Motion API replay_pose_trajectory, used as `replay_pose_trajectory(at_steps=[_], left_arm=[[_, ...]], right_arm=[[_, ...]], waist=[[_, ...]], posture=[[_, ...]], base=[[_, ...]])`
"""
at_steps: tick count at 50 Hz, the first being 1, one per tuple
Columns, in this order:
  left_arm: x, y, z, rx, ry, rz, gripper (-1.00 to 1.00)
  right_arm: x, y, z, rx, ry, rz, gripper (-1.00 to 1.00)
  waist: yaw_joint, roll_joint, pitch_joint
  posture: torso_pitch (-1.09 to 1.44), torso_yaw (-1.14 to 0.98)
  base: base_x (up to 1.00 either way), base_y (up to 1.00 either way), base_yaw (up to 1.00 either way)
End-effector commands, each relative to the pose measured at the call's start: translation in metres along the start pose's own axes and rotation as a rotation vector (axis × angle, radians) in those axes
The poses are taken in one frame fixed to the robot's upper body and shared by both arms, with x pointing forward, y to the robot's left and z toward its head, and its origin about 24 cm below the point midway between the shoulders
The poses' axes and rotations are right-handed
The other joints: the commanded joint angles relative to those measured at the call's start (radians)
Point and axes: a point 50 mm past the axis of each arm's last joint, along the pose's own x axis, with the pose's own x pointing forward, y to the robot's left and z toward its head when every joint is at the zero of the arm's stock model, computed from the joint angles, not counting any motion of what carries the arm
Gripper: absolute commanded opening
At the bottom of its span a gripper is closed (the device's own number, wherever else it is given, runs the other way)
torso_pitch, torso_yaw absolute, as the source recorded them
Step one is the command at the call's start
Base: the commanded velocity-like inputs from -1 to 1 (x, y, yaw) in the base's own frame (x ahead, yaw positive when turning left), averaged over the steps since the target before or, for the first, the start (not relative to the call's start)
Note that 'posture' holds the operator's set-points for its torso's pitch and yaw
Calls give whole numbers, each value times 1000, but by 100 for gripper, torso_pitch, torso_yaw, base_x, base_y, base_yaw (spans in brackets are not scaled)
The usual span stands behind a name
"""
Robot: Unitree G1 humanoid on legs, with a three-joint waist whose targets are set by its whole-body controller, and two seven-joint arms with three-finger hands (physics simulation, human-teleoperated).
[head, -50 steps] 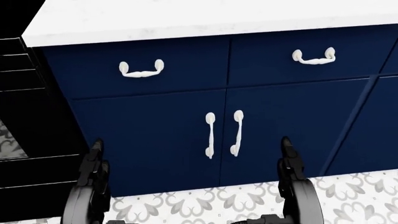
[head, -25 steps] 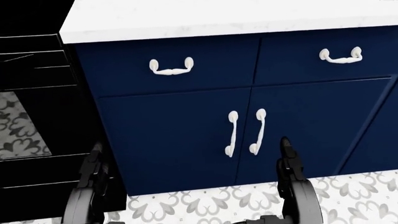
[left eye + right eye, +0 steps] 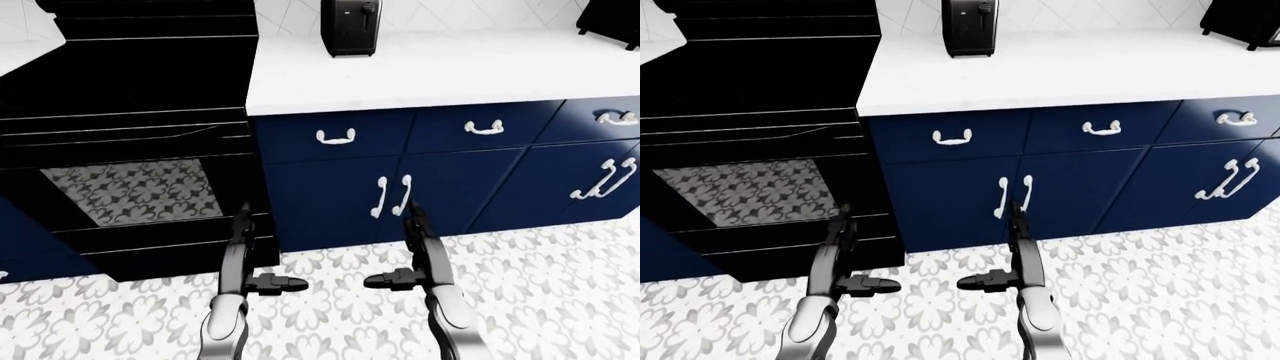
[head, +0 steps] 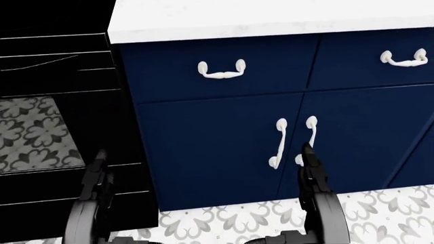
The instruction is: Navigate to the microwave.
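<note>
Everything in the head view has slid to the right over the last second, the paired door handles and the drawer pulls with it, while more of the black oven has come in at the left edge; that is the camera moving, not the cabinets. Both arms reach forward low in the eye views: the left robot hand [image 3: 268, 283] and the right robot hand [image 3: 398, 280] point their fingers forward toward the cabinets, spread loose and holding nothing. They hang above the patterned floor tiles [image 3: 560, 300]. Just beyond the right one stand the two white door handles [image 3: 391, 196] of the navy cabinet [image 3: 330, 202], with white drawer pulls [image 3: 336, 136] in the row above. At the view's left the oven [image 3: 120, 150] stands against the cabinet, its glass door mirroring the tile pattern. A white countertop [image 3: 430, 71] tops the cabinets, and a black toaster-like appliance [image 3: 351, 27] stands on it near the top of the view. At the top right corner of the right-eye view a dark boxy appliance [image 3: 1245, 22] sits on the countertop; whether it is the microwave cannot be told.
</note>
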Motion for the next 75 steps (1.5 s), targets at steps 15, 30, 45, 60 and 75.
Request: replay_pose_trajectory(at_steps=[15, 30, 45, 60, 75], left_arm=[[2, 1, 15, 9, -81, 0, 100], [3, 1, 14, 10, -80, 2, 100], [2, 1, 15, 10, -81, -1, 100], [2, 1, 15, 11, -81, -1, 100], [2, 1, 15, 11, -80, 1, 100]], right_arm=[[2, 1, 14, 1, -74, 1, 100], [3, 1, 14, 2, -73, 0, 100], [3, 1, 14, 1, -72, 2, 100], [3, 1, 13, 0, -70, 3, 100], [3, 1, 13, 0, -69, 1, 100]], waist=[[11, 125, -19], [3, -6, -20], [16, 110, -25], [-2, -7, -29], [16, 88, -24]], posture=[[0, 0], [0, 0], [0, 0], [0, 0], [0, 0]], base=[[0, 31, 0], [0, 31, 0], [0, 30, 0], [0, 30, 0], [0, 30, 0]])
